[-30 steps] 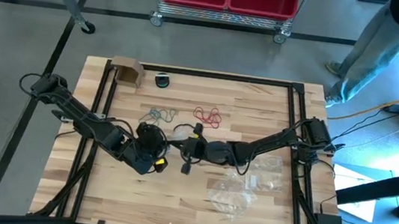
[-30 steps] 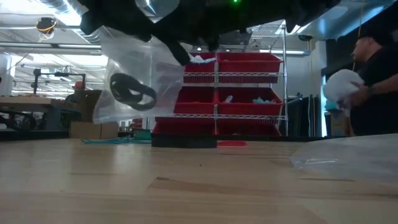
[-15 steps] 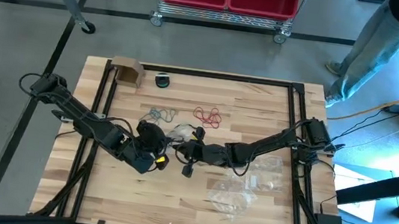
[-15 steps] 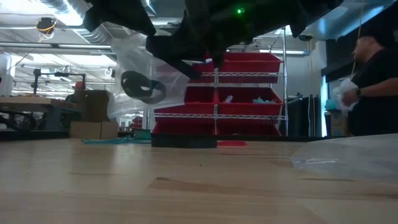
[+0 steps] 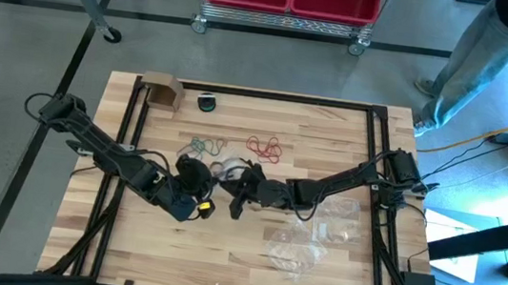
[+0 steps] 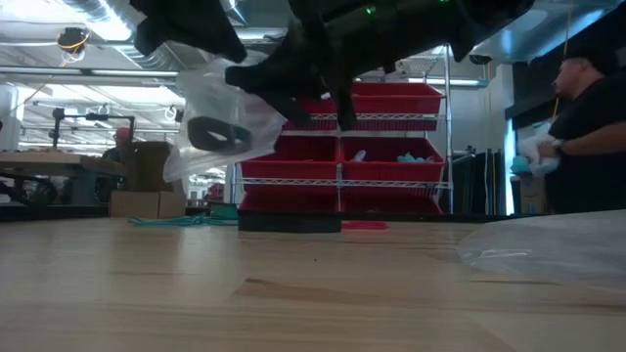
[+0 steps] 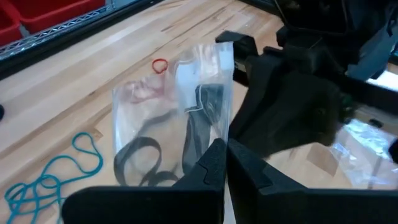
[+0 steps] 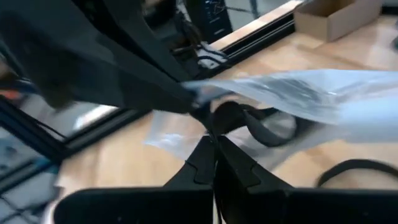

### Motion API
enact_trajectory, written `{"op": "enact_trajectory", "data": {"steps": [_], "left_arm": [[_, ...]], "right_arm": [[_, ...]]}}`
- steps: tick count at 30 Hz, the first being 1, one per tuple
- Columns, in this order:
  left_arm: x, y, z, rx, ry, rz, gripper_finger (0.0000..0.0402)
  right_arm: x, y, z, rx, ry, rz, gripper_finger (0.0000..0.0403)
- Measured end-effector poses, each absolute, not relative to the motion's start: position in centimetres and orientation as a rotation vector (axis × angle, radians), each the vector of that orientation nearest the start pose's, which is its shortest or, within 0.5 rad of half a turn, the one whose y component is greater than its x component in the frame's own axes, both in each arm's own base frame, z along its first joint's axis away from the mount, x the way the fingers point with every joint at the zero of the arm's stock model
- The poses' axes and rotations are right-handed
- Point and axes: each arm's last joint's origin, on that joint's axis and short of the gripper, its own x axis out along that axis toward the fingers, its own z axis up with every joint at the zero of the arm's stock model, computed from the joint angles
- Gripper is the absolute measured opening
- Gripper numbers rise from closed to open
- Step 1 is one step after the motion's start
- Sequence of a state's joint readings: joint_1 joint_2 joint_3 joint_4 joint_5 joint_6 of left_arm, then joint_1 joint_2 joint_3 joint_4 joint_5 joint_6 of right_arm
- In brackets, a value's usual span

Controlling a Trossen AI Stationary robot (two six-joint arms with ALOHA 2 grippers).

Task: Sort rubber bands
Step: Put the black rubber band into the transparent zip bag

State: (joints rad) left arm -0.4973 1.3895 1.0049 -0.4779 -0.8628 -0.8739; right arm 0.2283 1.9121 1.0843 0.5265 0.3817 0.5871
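Two dark robot arms are meeting over the middle of a wooden counter (image 5: 222, 254), holding a clear plastic zip bag (image 6: 220, 122) up in the air between them. The left pincer (image 7: 222, 163) is pinching one edge of the bag with its fingers closed tight, and the right pincer (image 8: 213, 152) is gripping the same bag from the opposite side, also closed on the plastic. Black rubber bands (image 7: 146, 162) are sitting inside the raised bag — dark loops showing through the film. Green-teal rubber bands (image 5: 204, 144) are lying loose on the counter toward its far edge, with red rubber bands (image 5: 264, 147) just beside them, a small gap between the two clusters. More empty clear bags (image 5: 310, 240) are lying near the counter's right edge. A small cardboard box (image 5: 161, 91) is sitting at the far left corner. Beyond the counter, a person (image 6: 587, 127) is standing.
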Motion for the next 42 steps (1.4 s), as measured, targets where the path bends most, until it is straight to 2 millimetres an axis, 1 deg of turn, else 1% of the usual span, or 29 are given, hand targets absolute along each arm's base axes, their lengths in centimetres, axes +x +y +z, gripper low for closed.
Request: {"op": "enact_trajectory", "data": {"steps": [8, 18, 23, 26, 30, 33, 36, 39, 42], "left_arm": [[25.7, -11.5, 25.2, -0.317, 0.432, 0.558, 0.0], [25.5, -12.2, 25.2, -0.334, 0.431, 0.521, 0.0], [25.5, -12.2, 25.2, -0.337, 0.431, 0.521, 0.0], [25.6, -11.9, 25.2, -0.337, 0.429, 0.536, 0.0], [26.2, -11.8, 24.4, -0.329, 0.438, 0.565, 0.0], [26.7, -11.9, 23.6, -0.322, 0.446, 0.577, 0.0], [27.2, -12.2, 23.3, -0.322, 0.433, 0.568, 0.0], [27.4, -12.3, 23.5, -0.326, 0.413, 0.551, 0.0], [27.6, -12.4, 23.7, -0.328, 0.398, 0.54, 0.0]], "right_arm": [[40.2, 8.3, 18.8, 0.689, 0.184, -0.229, 0.0003], [40.1, 7.8, 18.9, 0.909, 0.061, -0.386, 0.0003], [40.1, 7.7, 19.0, 0.911, 0.037, -0.42, 0.0003], [40.1, 7.7, 19.1, 0.964, 0.006, -0.433, 0.0003], [40.1, 7.6, 19.0, 1.03, -0.007, -0.445, 0.0003], [40.1, 7.7, 18.9, 1.031, 0.0, -0.445, 0.0003], [40.1, 7.5, 18.7, 0.991, 0.019, -0.458, 0.0004], [40.2, 7.2, 18.6, 0.985, 0.043, -0.444, 0.0019], [40.2, 7.2, 18.6, 0.94, 0.069, -0.425, 0.0056]]}}
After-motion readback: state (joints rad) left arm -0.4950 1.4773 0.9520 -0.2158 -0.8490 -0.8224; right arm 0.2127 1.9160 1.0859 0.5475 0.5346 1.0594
